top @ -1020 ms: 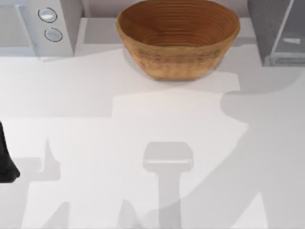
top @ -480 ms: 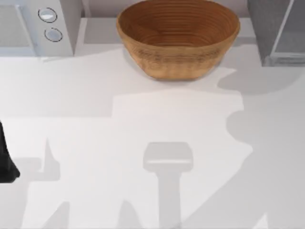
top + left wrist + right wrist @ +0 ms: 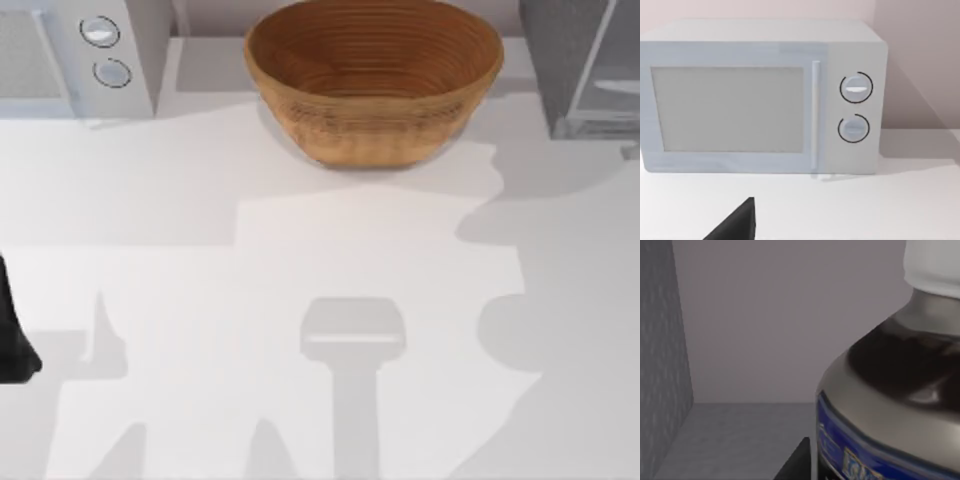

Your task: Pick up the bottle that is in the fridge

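Bottle (image 3: 890, 405) sits right against our right end effector (image 3: 797, 462) inside the fridge (image 3: 665, 365); opening can't be told; looks rigid, slick, light — we'd grip mid-body below the cap (image 3: 932, 265).

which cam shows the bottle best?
Right wrist view: the bottle sits close up inside the fridge, white cap, dark body and blue label visible. Top view gives the fridge exterior; left wrist view faces the microwave.

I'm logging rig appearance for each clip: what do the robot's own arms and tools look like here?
Little of them shows. In the top view, the left arm is a matte black, angular shape at the table's left edge, with no cables or markings visible. In the left wrist view, the left tool appears as a plain black wedge; in the right wrist view, the right tool looks much the same.
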Robot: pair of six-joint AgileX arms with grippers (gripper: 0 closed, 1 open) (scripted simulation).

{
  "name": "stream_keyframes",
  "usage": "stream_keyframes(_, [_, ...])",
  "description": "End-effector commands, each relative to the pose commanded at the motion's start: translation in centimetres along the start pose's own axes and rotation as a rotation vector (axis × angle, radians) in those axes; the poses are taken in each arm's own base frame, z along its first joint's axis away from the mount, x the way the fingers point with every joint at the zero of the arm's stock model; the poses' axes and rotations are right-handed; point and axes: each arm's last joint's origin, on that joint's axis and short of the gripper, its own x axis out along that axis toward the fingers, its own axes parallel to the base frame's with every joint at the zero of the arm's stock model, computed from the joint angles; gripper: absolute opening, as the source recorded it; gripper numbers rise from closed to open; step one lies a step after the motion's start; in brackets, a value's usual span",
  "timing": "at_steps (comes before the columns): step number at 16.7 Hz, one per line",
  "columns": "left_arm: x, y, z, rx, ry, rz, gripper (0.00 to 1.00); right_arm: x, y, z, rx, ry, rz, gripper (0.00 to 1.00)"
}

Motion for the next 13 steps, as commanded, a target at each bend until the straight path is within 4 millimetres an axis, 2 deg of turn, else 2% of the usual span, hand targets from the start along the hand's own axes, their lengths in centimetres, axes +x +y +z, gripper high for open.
stream_keyframes(4, [0.0, 0.0, 0.0, 0.0, 0.0, 0.0, 1.0, 0.0, 0.3, 0.0, 0.002, 0.004, 0.005, 0.0])
stream_keyframes(7, [0.0, 0.0, 0.0, 0.0, 0.0, 0.0, 1.0, -1.2, 1.1, 1.5, -0.004, -0.002, 0.003, 0.0])
stream_keyframes(10, [0.0, 0.0, 0.0, 0.0, 0.0, 0.0, 1.0, -3.9, 2.7, 3.9, -0.01, -0.007, -0.002, 0.0])
stream_keyframes(13, [0.0, 0.0, 0.0, 0.0, 0.0, 0.0, 1.0, -8.4, 4.7, 6.2, -0.013, -0.012, -0.008, 0.0])
